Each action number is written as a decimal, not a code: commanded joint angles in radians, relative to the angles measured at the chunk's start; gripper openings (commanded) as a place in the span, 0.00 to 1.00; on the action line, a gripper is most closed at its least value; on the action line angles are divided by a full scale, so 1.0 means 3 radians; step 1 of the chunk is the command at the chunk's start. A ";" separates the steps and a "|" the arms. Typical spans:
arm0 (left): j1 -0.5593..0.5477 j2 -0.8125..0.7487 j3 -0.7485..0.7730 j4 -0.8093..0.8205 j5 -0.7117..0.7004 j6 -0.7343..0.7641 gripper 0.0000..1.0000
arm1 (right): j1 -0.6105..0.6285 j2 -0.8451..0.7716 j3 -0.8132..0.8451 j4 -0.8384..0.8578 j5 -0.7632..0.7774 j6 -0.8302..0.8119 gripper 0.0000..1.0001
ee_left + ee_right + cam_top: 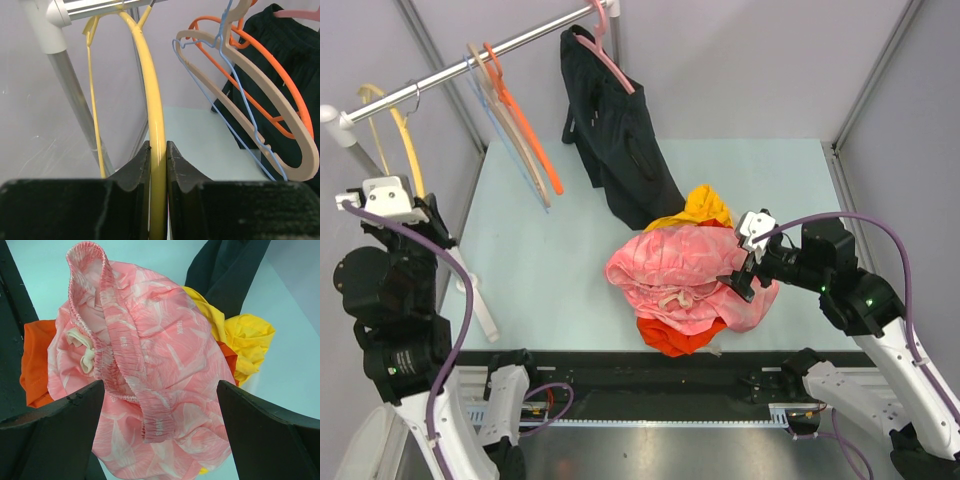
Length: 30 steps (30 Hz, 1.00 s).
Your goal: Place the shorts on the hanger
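The yellow hanger (406,150) hangs from the rail at the far left. My left gripper (420,203) is shut on its shoulder bar. In the left wrist view the two black jaws press on the hanger (155,100) from both sides, at my left gripper (158,150). The pink shorts (670,265) lie crumpled on top of a pile on the table. Their elastic waistband faces up and the white drawstring (85,354) shows. My right gripper (744,276) hovers open over the right side of the shorts (160,335). The fingers of my right gripper (160,390) stand wide on either side of the waistband, holding nothing.
A metal rail (470,62) crosses the back left, carrying an orange hanger (525,125), a beige hanger (260,100) and a blue wire one. A black garment (620,150) hangs on a pink hanger. An orange-red garment (678,337) and a yellow one (706,204) lie under the shorts.
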 commanded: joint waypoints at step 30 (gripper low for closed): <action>0.0009 -0.0367 -0.0164 -0.2373 0.1154 0.1285 0.00 | 0.0024 -0.0202 0.0140 0.0167 0.0024 0.0148 1.00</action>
